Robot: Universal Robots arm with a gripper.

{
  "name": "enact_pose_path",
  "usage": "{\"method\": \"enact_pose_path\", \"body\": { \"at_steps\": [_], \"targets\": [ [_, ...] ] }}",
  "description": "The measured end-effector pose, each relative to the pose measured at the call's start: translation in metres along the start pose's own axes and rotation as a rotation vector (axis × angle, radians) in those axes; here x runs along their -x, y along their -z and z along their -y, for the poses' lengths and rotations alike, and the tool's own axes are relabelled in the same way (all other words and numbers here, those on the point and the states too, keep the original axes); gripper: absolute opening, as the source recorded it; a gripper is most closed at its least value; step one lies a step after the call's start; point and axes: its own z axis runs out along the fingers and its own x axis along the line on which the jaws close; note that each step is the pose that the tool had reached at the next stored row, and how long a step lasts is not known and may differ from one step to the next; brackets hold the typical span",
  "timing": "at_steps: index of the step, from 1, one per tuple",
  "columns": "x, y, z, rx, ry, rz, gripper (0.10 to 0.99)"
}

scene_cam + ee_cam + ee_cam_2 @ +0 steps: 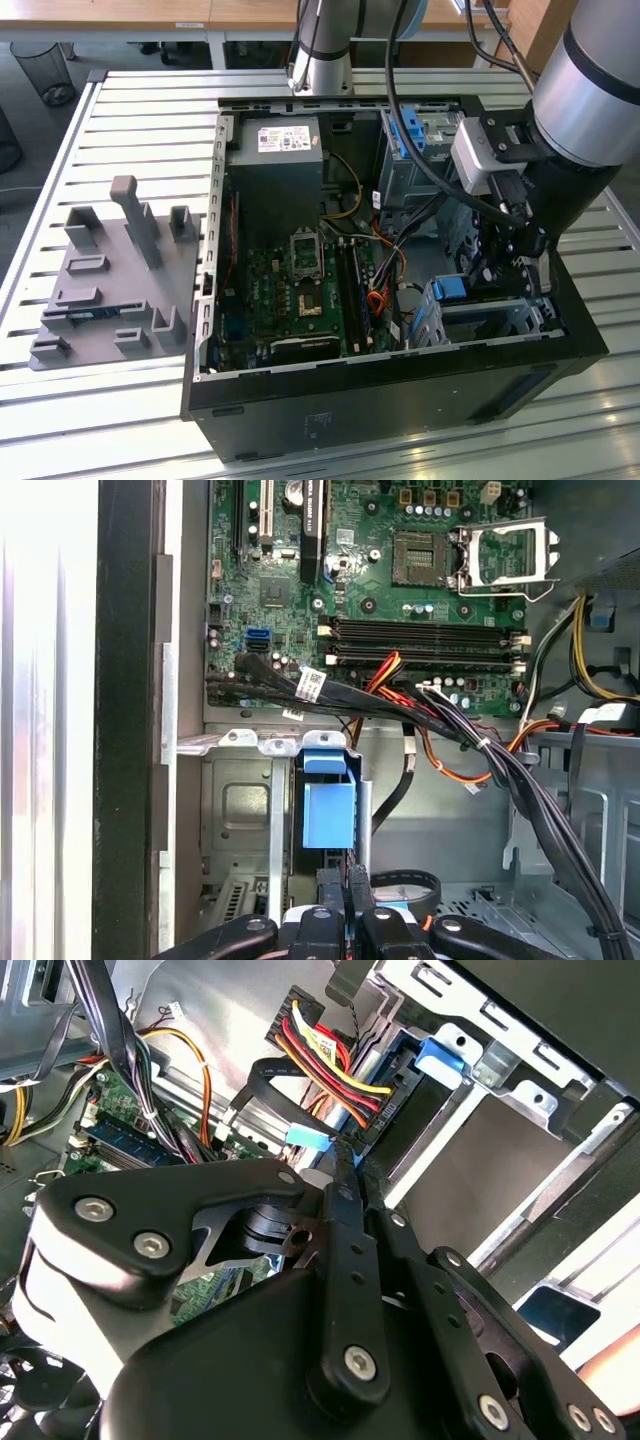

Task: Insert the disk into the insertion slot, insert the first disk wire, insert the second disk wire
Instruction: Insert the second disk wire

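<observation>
The pincer (350,880) is squeezed nearly shut (on something thin, hard to see) beside the disk's (328,815) blue frame.

Exterior view: taken from above and off to one side, looking down at the whole open PC case (400,380) on the slatted worktop (140,120), arm incl. First wrist view: looks past the gripper (350,900) at the motherboard (400,580), fairly close. Second wrist view: set v. close behind the gripper (345,1175), facing the drive cage (520,1090). Motherboard, cage and cables are shared by all three.
</observation>
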Motion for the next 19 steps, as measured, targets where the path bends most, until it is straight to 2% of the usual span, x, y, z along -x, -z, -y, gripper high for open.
{"method": "enact_pose_path", "body": {
  "at_steps": [11,12,19],
  "targets": [
    [-0.0001,-0.0018,0.0000,0.000,0.000,0.0003,0.157],
    [-0.0001,-0.0015,0.0000,0.000,0.000,0.0003,0.220],
    [0.0002,0.0033,0.0002,0.001,0.000,0.0000,0.220]
  ]
}}
